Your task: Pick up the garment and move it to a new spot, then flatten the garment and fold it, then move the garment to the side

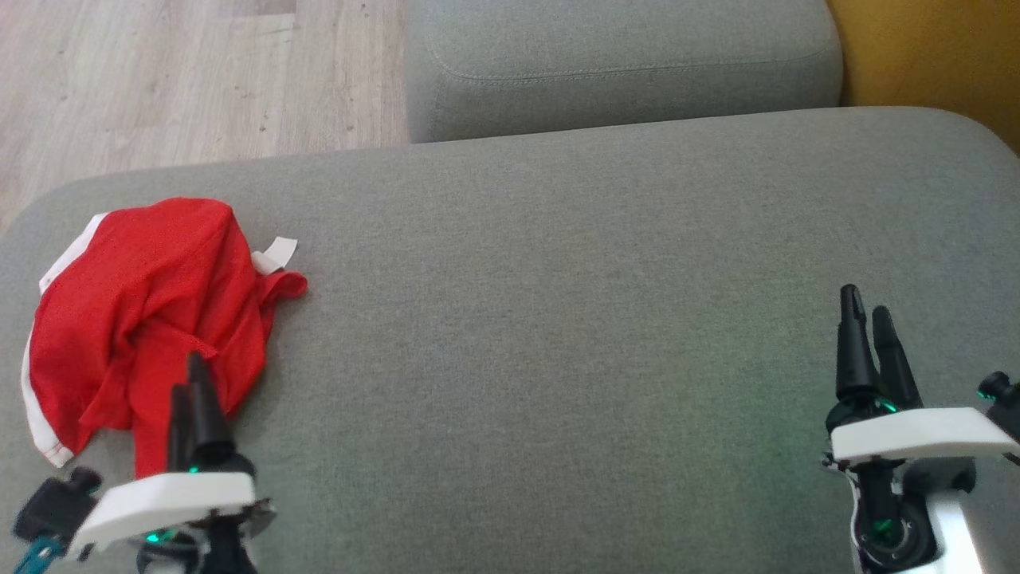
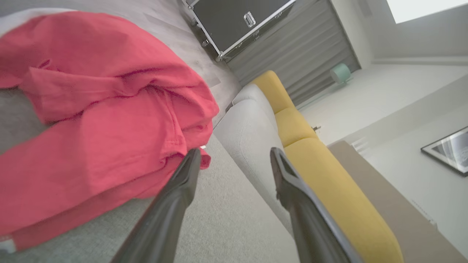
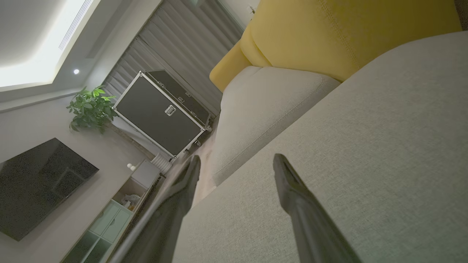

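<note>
Red garment point(image 1: 151, 311) with white trim, bunched in a heap at the left end of the grey sofa seat point(image 1: 558, 319). White tag point(image 1: 279, 251) poking out at its upper right edge.

Left end effector point(image 1: 190, 379) at the lower left of the head view, dark fingers overlapping the garment's near edge. Seen from the left wrist, left end effector point(image 2: 236, 153) spread wide and gripping nothing. One fingertip just beside the garment point(image 2: 91, 128); cannot tell whether touching.

Right end effector point(image 1: 865, 303) well apart from the garment, over bare grey fabric at the lower right. In its own wrist view, right end effector point(image 3: 237, 157) likewise wide apart and empty.

Beyond the seat: second grey cushion point(image 1: 621, 64), yellow cushion point(image 1: 924, 56), wooden floor point(image 1: 159, 80). Black metal-edged case point(image 3: 161, 117) and potted plant point(image 3: 91, 107) farther back in the room.
</note>
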